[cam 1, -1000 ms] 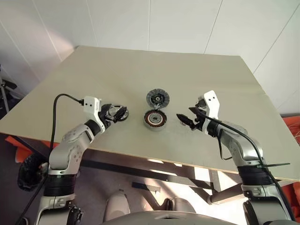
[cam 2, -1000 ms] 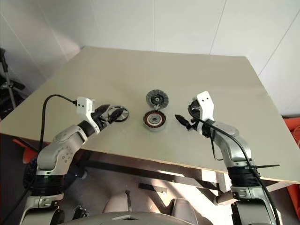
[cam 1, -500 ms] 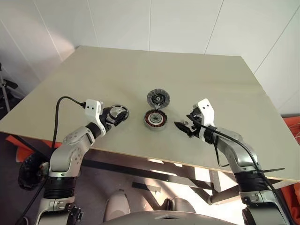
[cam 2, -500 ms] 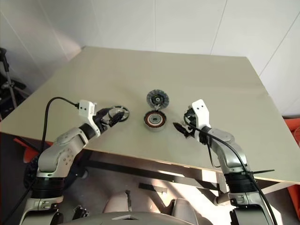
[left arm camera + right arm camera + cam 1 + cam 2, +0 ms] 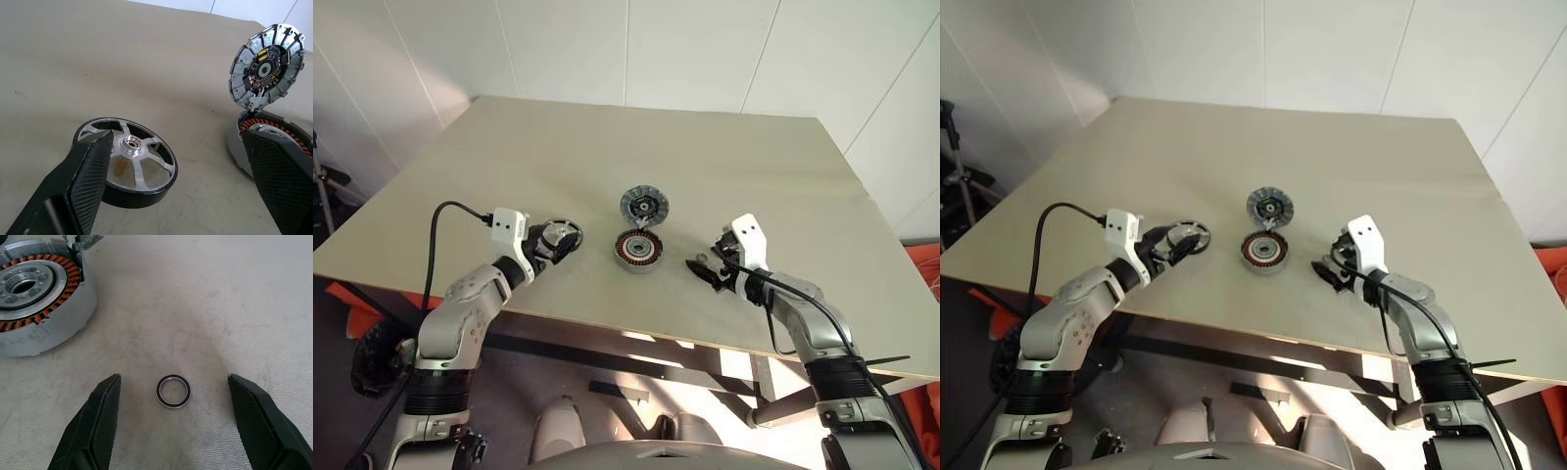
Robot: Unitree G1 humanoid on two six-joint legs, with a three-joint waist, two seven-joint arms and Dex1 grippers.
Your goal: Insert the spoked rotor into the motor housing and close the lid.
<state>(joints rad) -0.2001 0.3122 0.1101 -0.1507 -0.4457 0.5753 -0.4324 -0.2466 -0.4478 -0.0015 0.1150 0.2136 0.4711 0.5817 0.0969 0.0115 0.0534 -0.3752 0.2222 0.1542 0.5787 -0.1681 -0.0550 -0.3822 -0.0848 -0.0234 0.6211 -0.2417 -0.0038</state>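
The spoked rotor lies flat on the table just left of the motor housing. My left gripper is open around the rotor, with one finger overlapping its rim and the other in front of the housing. The housing's copper winding ring shows around a silvery centre. The lid stands tilted up at the housing's far side, its inner face showing. My right gripper hovers open, low over the table right of the housing, with a small metal ring on the table between its fingers.
The table's front edge runs just below both grippers. Bare tabletop stretches behind the parts. A tripod leg stands off the left side and something orange lies past the right edge.
My right gripper has sunk toward the table and drifted slightly right. The left gripper, rotor, housing and lid have stayed put.
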